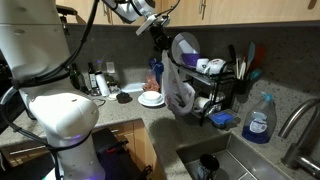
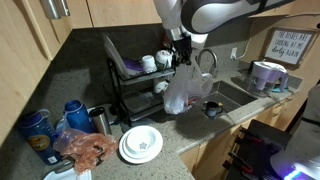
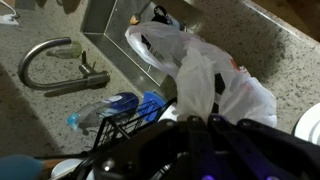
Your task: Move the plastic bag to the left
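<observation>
Plastic bag [image 2: 180, 92]: hanging clear of the counter [image 2: 190, 135], between dish rack [image 2: 132, 78] and sink [image 2: 228, 100].
Gripper [image 2: 182, 58]: fingers clamped on the bag's gathered top.
Plate [image 2: 140, 146]: near the counter's front edge.

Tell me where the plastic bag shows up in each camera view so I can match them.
Exterior view: the bag hangs mid-picture, in front of the rack.
Exterior view: the bag hangs at centre, right of the rack.
Wrist view: the bag fills the centre right.
Shared landmark: the faucet, far right in one exterior view, just behind the bag in the other, upper left in the wrist view.
</observation>
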Robot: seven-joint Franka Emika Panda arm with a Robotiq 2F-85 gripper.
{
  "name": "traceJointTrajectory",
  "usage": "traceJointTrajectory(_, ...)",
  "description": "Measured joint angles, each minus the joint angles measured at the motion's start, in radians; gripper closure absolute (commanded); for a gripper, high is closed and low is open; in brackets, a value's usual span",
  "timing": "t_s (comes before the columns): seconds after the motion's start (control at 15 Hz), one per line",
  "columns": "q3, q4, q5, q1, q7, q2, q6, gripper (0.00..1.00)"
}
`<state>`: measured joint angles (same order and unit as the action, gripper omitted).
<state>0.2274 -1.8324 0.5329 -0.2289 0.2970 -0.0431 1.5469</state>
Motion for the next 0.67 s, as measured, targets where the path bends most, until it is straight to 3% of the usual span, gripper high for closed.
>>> traceJointTrajectory(0.67, 0.026, 0.003, -0.042, -0.018, -0.132, -0.107, 0.040, 0.97)
